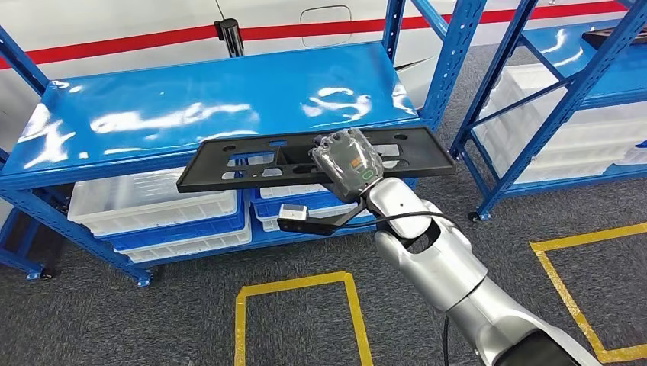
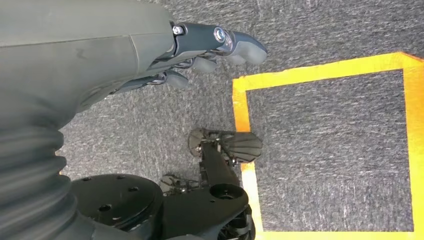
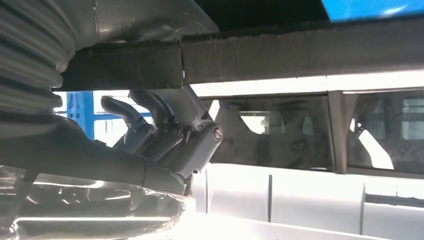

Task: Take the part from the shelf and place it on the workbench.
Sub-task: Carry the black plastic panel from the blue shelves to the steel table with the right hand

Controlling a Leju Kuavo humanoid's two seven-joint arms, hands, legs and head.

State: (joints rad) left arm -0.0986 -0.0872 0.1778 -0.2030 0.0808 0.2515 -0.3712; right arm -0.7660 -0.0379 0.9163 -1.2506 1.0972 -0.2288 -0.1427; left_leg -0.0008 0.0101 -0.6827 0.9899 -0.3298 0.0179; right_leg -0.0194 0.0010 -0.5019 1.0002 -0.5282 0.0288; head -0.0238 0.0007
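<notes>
One black part (image 1: 305,160) is sitting in the right hand (image 1: 347,164), which is gripping it near two blue shelves (image 1: 191,114). The left hand (image 2: 200,55) is hanging with its fingers open, holding nothing.

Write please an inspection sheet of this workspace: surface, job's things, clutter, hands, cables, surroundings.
Surface: glossy blue shelf, top bare where it shows; no workbench seen.
Job's things: long black part with cut-outs, roughly level at the shelf's front edge; whether it rests on the edge cannot be told.
Clutter: nothing seen.
Hands: right hand grips the part right of its middle; left hand hangs over the floor, fingers open, holding nothing.
Cables: black cable along the right arm.
Surroundings: white bins on the lower level, second blue rack, yellow floor tape, grey carpet.
</notes>
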